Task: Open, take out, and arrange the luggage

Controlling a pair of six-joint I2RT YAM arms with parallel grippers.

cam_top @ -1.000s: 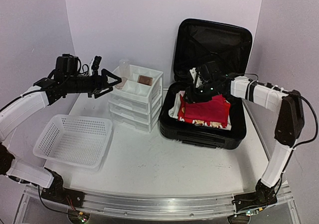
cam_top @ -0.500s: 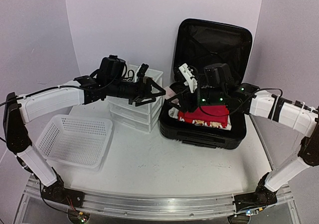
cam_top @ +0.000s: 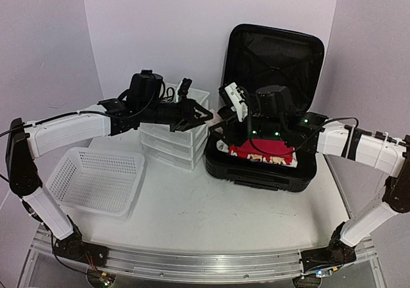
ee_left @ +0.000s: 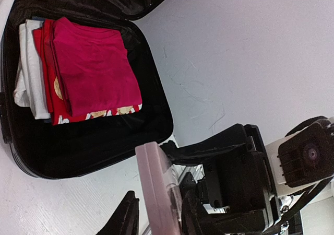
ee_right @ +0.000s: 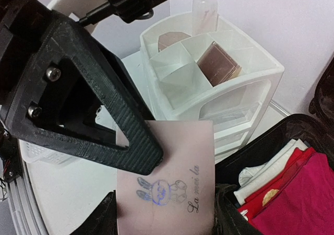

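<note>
My right end effector (ee_right: 166, 214) pinched the pink packet (ee_right: 172, 151), seemingly light and stiff; left end effector (ee_left: 159, 216) straddled its edge, grip unclear.

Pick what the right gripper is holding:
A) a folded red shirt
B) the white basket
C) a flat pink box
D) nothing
C: in the right wrist view, the flat pink box with a bunny print sits clamped between the fingers of the right gripper.
</note>
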